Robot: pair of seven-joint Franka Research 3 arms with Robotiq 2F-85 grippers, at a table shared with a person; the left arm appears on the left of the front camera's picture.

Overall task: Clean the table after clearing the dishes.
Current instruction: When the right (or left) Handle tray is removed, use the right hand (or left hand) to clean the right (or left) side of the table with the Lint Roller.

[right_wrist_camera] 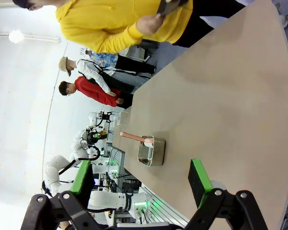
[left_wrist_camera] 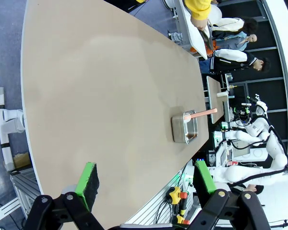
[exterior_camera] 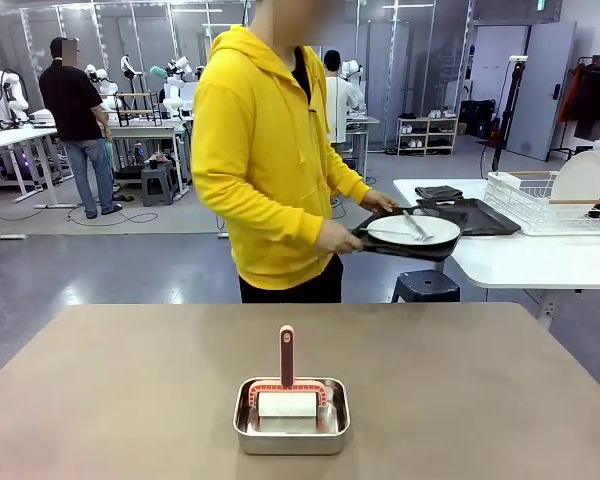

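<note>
My left pincer (left_wrist_camera: 146, 179) hangs spread wide over the bench (exterior_camera: 110, 400), green pads apart with nothing between them. My right pincer (right_wrist_camera: 140, 178) is spread the same way, also empty. Close to the bench's near edge, around the middle, sits a small steel pan (exterior_camera: 291, 442) holding a cleaning brush (exterior_camera: 287, 352), its coral handle standing upright. The rest of the taupe top looks bare. Beyond the far edge a person in a yellow hoodie (exterior_camera: 265, 150) holds a dark tray (exterior_camera: 420, 250) carrying a white plate (exterior_camera: 413, 230) with cutlery, beside a white side bench (exterior_camera: 520, 262) where another dark tray (exterior_camera: 480, 218) and a wire rack (exterior_camera: 540, 200) rest. I judge the clearing nearly finished and the wiping not yet begun. Next, one pincer must drop over the upright handle, close squarely on it, and lift the brush clear of the pan.
</note>
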